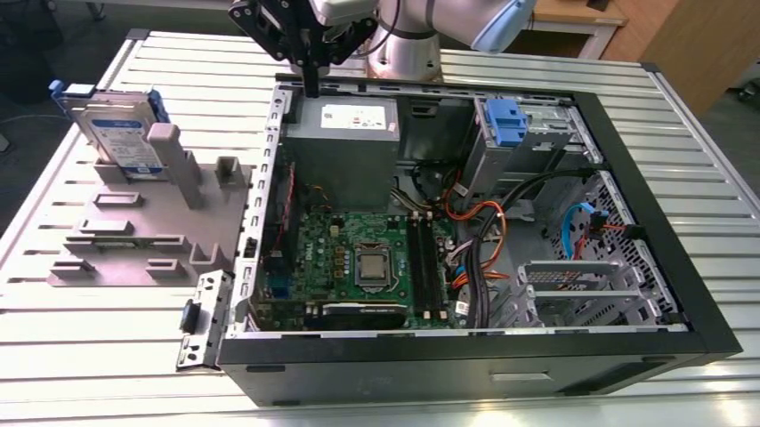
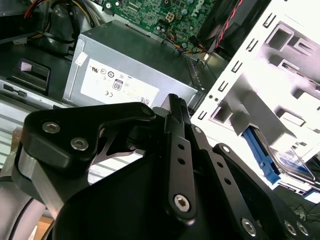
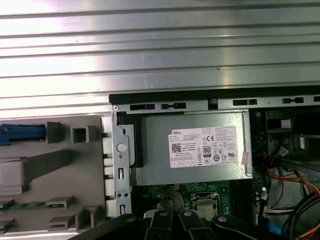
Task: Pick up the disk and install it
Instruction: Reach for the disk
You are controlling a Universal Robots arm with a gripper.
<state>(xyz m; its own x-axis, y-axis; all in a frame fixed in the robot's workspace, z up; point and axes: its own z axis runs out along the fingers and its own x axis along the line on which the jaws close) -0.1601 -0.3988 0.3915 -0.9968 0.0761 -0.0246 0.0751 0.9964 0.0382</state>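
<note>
the slatted aluminium table [image 1: 71,356] carries an open computer case [image 1: 475,365] and, at the exterior view's left, a grey fixture [image 1: 142,231] where the disk [image 1: 119,133] stands on edge. the gripper [image 1: 311,87] hangs over the case's far rim by the power supply [image 1: 344,133], jaws closed and empty, well apart from the disk. wooden furniture [image 1: 689,44] stands beyond the table.

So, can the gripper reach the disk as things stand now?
Probably yes: the disk stands upright in the grey holder outside the case, top uncovered, and nothing stands between it and the gripper.
</note>
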